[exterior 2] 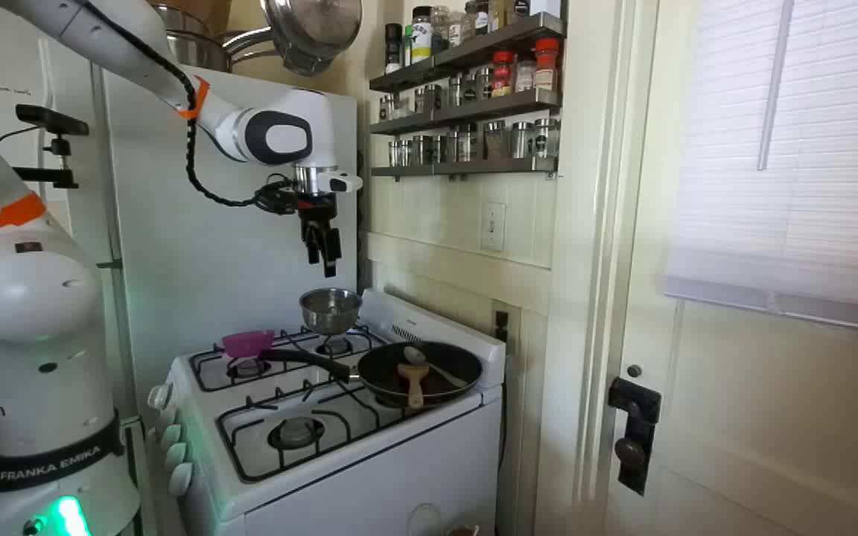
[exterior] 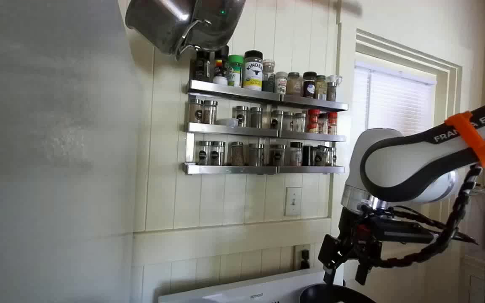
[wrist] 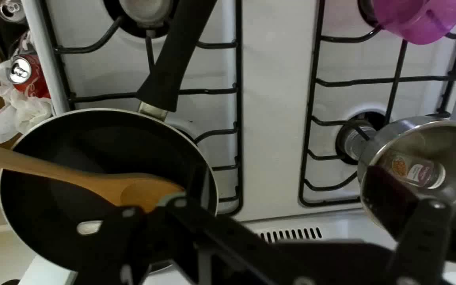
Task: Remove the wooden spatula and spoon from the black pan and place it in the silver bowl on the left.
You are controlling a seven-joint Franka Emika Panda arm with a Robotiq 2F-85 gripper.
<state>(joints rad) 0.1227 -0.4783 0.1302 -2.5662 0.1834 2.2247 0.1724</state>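
The black pan sits on the stove, and its rim also shows in an exterior view. The wooden spatula lies in it, handle over the rim; it also shows in the wrist view. A grey spoon lies beside it, mostly hidden in the wrist view. The silver bowl stands at the back burner; a labelled jar appears inside it. My gripper is open and empty above the stove, high over the bowl and pan area. Its fingers are spread wide in the wrist view.
A purple bowl stands on the front burner near the pan handle. Spice shelves hang on the wall behind. A fridge stands beside the stove. Cans and paper lie past the stove's edge.
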